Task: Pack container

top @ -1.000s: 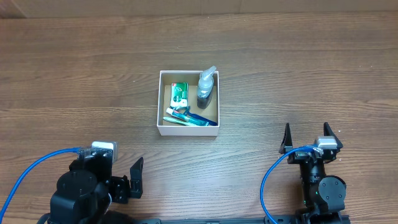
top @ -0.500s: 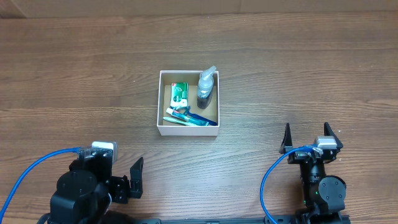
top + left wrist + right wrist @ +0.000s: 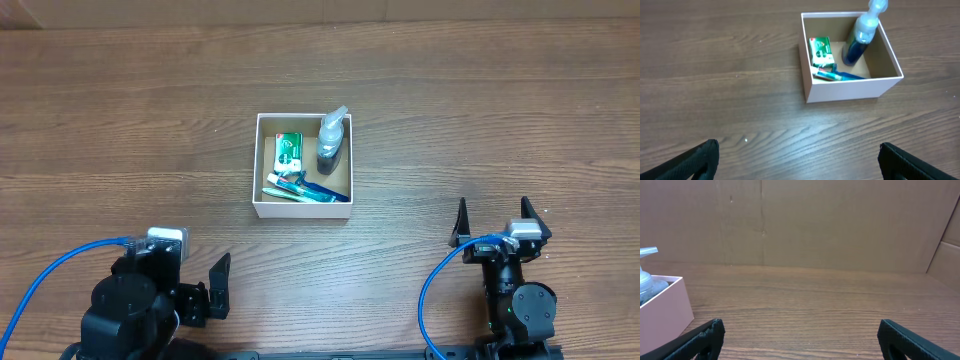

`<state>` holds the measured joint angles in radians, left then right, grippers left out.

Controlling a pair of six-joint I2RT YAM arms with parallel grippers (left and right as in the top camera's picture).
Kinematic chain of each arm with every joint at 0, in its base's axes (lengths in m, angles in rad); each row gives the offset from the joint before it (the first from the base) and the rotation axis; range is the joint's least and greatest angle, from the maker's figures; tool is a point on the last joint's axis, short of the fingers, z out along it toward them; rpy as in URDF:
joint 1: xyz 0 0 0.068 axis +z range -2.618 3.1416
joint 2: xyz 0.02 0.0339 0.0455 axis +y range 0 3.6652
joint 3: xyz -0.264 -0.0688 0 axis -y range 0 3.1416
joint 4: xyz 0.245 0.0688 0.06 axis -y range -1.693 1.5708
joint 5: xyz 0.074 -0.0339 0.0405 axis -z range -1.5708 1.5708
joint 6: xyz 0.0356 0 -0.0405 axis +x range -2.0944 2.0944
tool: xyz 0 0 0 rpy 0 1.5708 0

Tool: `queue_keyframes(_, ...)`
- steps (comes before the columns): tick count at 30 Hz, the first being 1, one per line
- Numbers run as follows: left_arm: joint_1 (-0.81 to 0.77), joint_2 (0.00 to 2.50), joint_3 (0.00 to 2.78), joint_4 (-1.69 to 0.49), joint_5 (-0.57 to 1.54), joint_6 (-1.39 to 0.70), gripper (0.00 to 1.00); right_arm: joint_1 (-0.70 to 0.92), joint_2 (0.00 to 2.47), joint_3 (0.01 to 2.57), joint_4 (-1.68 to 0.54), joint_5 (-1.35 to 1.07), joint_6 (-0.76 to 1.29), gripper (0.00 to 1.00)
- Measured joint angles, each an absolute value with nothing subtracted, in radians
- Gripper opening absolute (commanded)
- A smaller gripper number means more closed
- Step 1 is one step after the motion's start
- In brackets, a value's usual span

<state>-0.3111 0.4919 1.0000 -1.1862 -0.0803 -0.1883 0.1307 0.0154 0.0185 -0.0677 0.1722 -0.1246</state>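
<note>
White cardboard box (image 3: 302, 207), tall grey pump bottle (image 3: 331, 143) overtopping rim. Left gripper (image 3: 799, 156), right gripper (image 3: 493, 213): jaws spread, empty. Risk: snagging bottle, tipping box.

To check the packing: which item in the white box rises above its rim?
The clear pump bottle of dark liquid; the green packet and blue toothbrush lie low.

container (image 3: 300, 209) white walls, plain brown inside | bottle (image 3: 856, 45) clear, dark blue liquid, pale pump | packet (image 3: 288, 150) green and white | slim item (image 3: 320, 194) blue | table (image 3: 500, 100) brown wood grain | cable (image 3: 110, 242) blue
</note>
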Motion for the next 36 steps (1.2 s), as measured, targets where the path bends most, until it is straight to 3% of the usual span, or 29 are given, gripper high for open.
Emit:
queue_keyframes(4,-0.238,0.488,0.983,-1.18,-0.081,-0.188,1.0,0.131,0.015,0.019,-0.068,0.173,-0.125,1.0)
queue_keyframes(10,-0.077,0.392,0.728,-0.931,-0.033,-0.112,1.0,0.131,0.015,0.019,-0.069,0.173,-0.125,1.0)
queue_keyframes(19,-0.004,0.159,0.218,-0.111,0.062,0.124,1.0,0.131,0.015,0.019,-0.069,0.173,-0.128,1.0)
queue_keyframes(23,-0.005,0.107,0.072,0.125,0.056,0.177,1.0,0.131,0.015,0.019,-0.069,0.173,-0.128,1.0)
queue_keyframes(29,-0.005,0.037,0.008,-0.061,0.051,0.186,1.0,0.131,0.015,0.019,-0.069,0.173,-0.128,1.0)
queue_keyframes(36,-0.005,0.017,0.008,-0.072,0.049,0.186,1.0,0.131,0.015,0.019,-0.069,0.173,-0.128,1.0)
